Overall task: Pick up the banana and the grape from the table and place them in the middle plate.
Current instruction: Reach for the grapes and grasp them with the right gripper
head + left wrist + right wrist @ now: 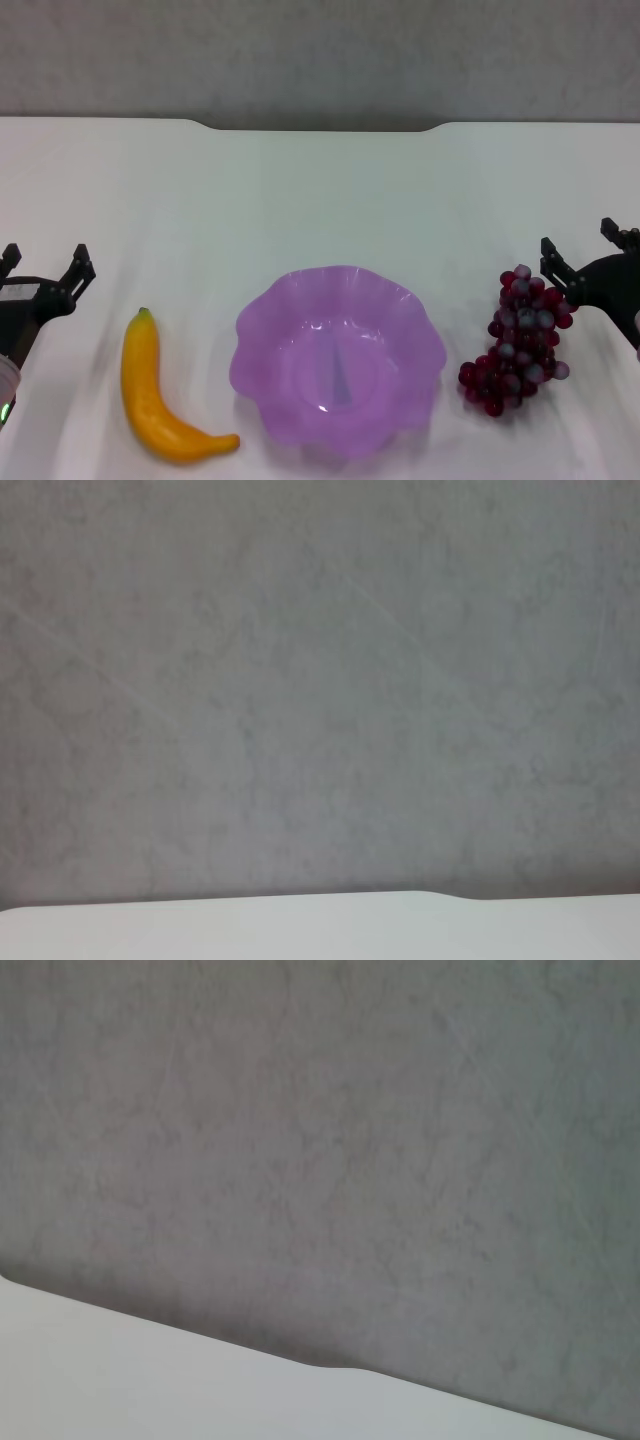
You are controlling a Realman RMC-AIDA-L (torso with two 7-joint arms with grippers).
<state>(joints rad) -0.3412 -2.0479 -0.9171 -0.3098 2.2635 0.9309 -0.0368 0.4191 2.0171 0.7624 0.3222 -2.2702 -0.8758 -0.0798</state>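
Banana (160,400): you see it lying on the table (320,200), left of the middle plate (338,358) and just apart from its rim, dark tip pointing away from you. Grape (522,340): the bunch rests on the table right of the plate, close to its rim. The plate holds no fruit. Left gripper (45,268): at the left edge, near the banana, fingers spread apart and holding nothing. Right gripper (583,248): beside the grape, fingers likewise parted; it appears not to touch the bunch. Both wrist views show you only grey wall and the table's far edge.
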